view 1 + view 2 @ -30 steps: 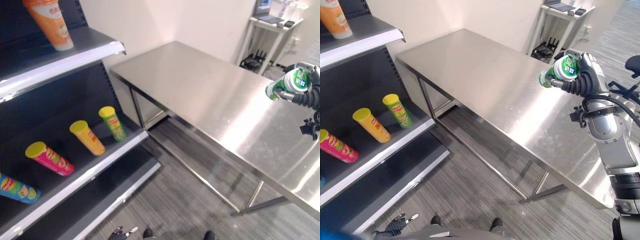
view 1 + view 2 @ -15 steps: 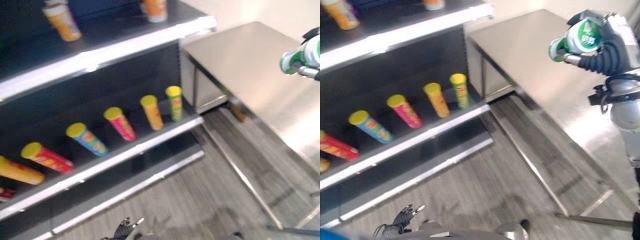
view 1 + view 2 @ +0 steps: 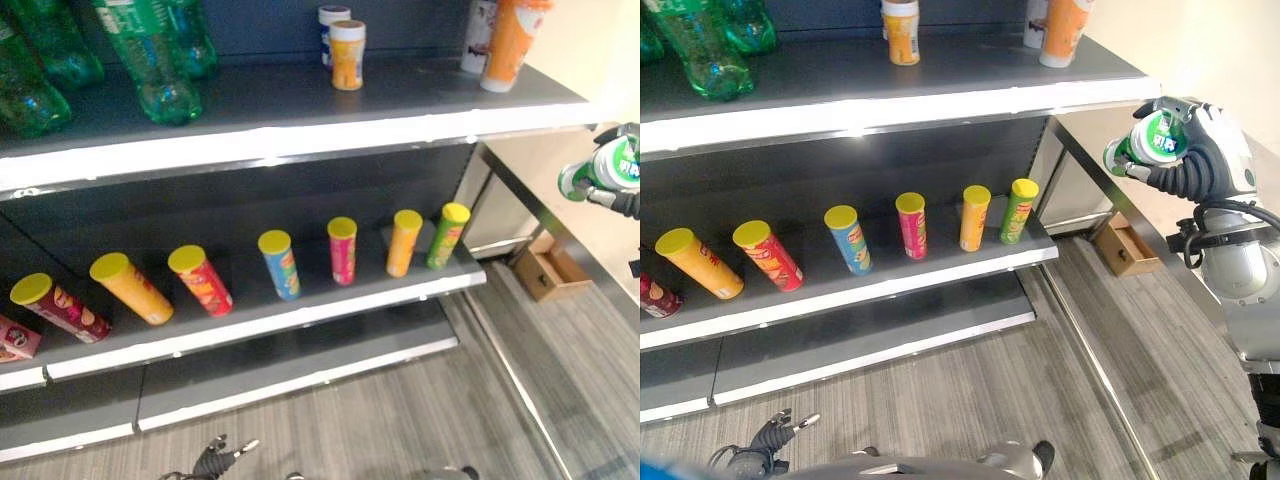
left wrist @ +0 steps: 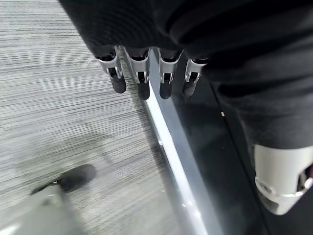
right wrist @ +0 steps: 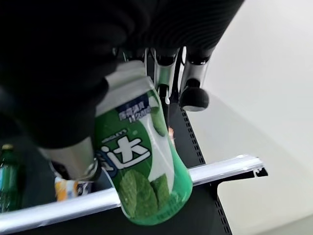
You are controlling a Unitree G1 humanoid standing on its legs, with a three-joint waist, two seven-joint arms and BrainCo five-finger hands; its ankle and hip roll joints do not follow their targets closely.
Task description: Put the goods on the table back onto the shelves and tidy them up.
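**A:** What is your right hand doing?

**B:** Your right hand is gripping a green-and-white tub. Its fingers and thumb are curling round the tub's body. You are holding it up in the air tilted, with its lid up, off the right end of the shelf unit, at about the height of the upper shelf, and it is not touching any shelf.

**A:** And the left hand?

**B:** Your left hand is hanging low over the grey striped floor, beside the pale front edge of the bottom shelf. Its fingers are reaching out straight, apart from one another, and are carrying nothing.

**A:** What are you seeing on the shelves?

**B:** Green bottles are standing at the left of the upper shelf. A small orange-and-white jar is standing near the middle with a second one right behind it, and a tall orange container is standing towards the right end. On the middle shelf, yellow-lidded tube cans in red, orange, blue, pink and green are standing in a row, lids facing up, none touching its neighbour. The green one is sitting nearest your tub. A cardboard box is resting on the floor beyond the shelf's right end.
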